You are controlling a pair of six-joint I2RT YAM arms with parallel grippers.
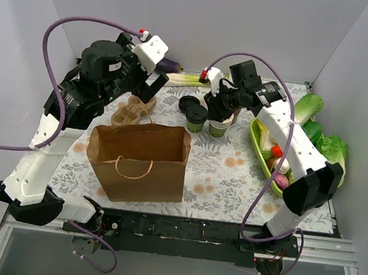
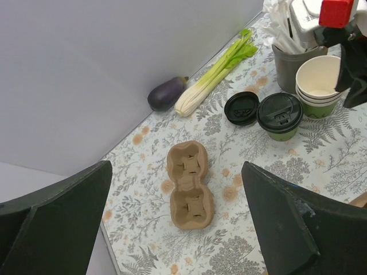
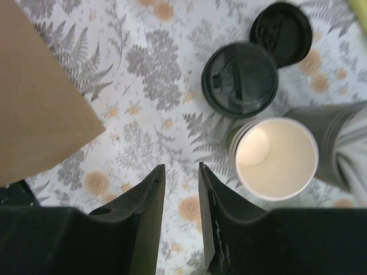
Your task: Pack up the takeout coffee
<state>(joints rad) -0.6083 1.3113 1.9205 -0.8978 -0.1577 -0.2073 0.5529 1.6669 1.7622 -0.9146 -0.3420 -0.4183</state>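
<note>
The takeout coffee point(image 1: 196, 117) stands on the bench point(image 1: 226, 176), unpacked, outside the bag point(image 1: 139, 162). Left fingers point(image 2: 57, 217) spread wide; right fingers point(image 3: 143, 217) narrow, empty.

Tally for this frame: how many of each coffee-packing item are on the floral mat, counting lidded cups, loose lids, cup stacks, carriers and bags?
Lidded coffee cup: 1
Loose black lid: 1
Stack of lidless cups: 1
Pulp cup carrier: 1
Paper bag: 1
Total: 5
</note>
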